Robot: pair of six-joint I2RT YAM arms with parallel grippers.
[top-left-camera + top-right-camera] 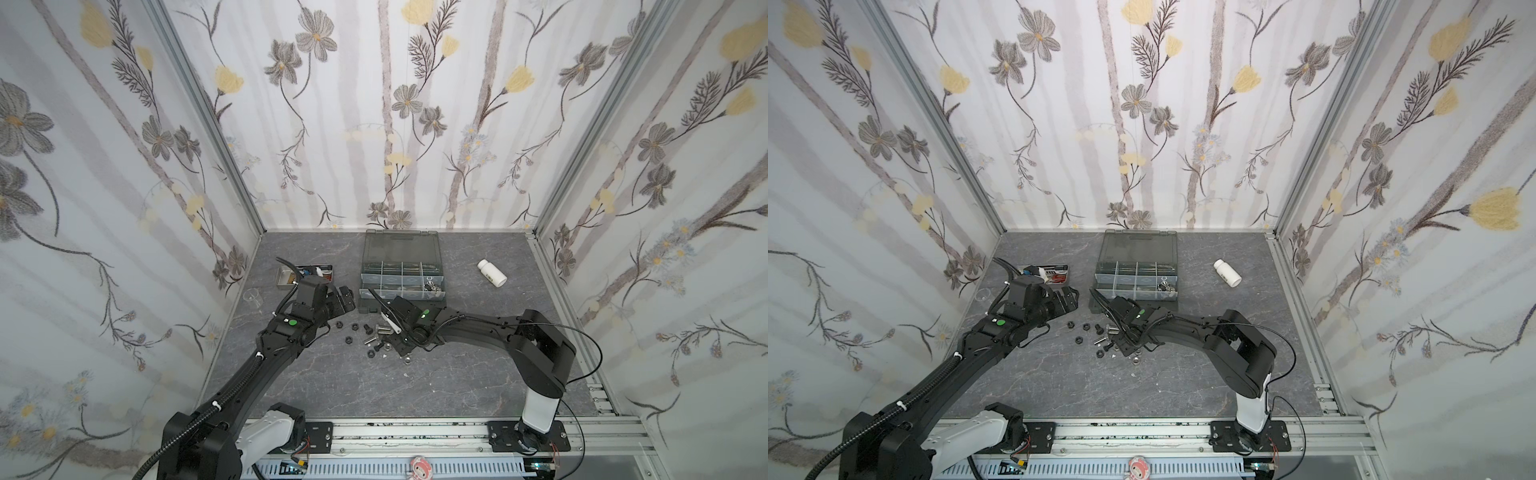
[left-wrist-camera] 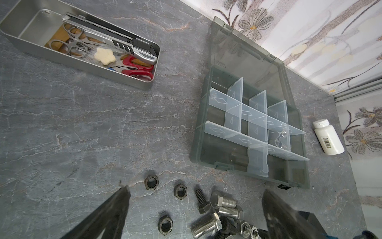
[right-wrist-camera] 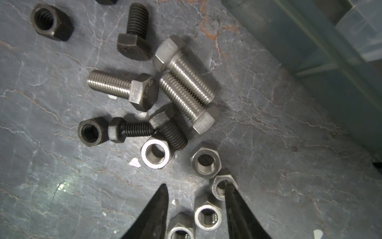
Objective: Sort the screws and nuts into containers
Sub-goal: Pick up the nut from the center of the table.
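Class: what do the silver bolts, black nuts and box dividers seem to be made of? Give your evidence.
Silver bolts: probably bare steel, with bright glints on the threads. Black nuts: likely steel with a matte dark coating. Dividers: pale translucent plastic that you can see through.

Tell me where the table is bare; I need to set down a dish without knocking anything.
Widest bare table: between the loose screws and nuts and the front rail. Also between the organizer box and the white bottle, and beyond that bottle. Crowded: directly before the box, where the right pincer hovers over the pile.
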